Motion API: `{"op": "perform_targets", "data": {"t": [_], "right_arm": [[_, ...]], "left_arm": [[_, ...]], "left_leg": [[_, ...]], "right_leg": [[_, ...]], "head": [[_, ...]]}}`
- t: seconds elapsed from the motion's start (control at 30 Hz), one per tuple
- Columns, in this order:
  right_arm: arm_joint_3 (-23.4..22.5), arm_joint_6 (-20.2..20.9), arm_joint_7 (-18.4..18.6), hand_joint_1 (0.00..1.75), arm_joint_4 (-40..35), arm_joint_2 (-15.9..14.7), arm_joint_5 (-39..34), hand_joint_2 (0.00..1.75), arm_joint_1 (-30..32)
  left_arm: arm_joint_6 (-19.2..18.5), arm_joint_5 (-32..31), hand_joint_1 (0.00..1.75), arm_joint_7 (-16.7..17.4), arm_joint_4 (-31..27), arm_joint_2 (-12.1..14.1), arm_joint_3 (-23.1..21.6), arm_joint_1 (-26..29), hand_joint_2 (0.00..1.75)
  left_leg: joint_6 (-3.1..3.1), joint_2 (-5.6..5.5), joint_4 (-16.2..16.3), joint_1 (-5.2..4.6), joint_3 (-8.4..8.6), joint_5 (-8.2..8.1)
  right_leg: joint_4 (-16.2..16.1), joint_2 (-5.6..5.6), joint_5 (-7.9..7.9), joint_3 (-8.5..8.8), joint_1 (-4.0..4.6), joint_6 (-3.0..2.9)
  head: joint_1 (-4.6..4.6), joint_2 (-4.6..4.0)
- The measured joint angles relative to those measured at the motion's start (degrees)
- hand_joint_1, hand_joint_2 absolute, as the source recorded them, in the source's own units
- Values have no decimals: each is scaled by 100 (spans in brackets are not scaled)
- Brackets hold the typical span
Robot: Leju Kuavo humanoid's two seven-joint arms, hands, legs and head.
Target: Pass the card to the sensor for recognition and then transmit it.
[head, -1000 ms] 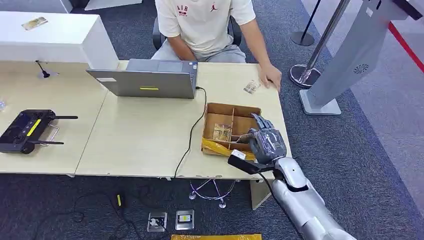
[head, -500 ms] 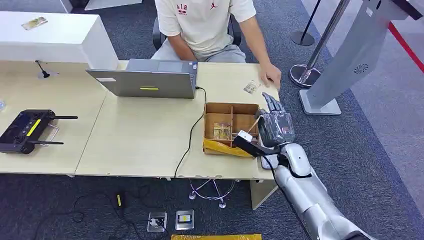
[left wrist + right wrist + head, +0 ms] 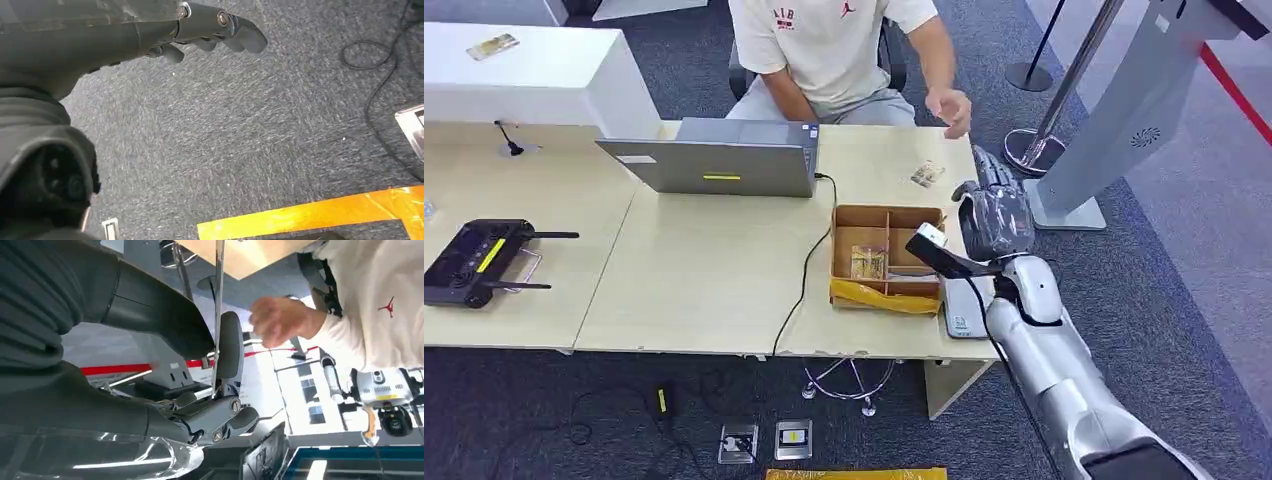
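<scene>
The right hand (image 3: 994,215), raised beyond the worktop (image 3: 704,270) edge toward the seated person's lifted hand (image 3: 951,108), pinches the card (image 3: 218,315) between thumb and fingers, seemingly offering it for handover; the card appears thin, pale, seen edge-on, while the left hand (image 3: 210,30) hangs slack, holding nothing.
</scene>
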Motion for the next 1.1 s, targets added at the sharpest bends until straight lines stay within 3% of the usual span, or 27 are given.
{"op": "perform_targets", "data": {"t": [0.37,0.8,1.1], "right_arm": [[-92,-184,-256,175,343,9,68,175,-739],[-52,-127,-203,175,1509,138,728,175,-2642],[-20,53,-87,175,2101,367,883,175,-2894]], "left_arm": [[-48,-75,0,26,0,-4,-50,-113,0],[-232,-330,0,205,0,17,-234,-324,0],[-241,-326,0,205,0,15,-291,-357,0]], "left_leg": [[1,1,0,0,-1,1],[-1,-3,1,0,-3,5],[-1,-7,1,0,-4,4]], "right_leg": [[1,0,1,1,0,0],[3,-3,3,1,0,-1],[2,-6,3,1,0,-1]], "head": [[0,0],[2,0],[2,0]]}}
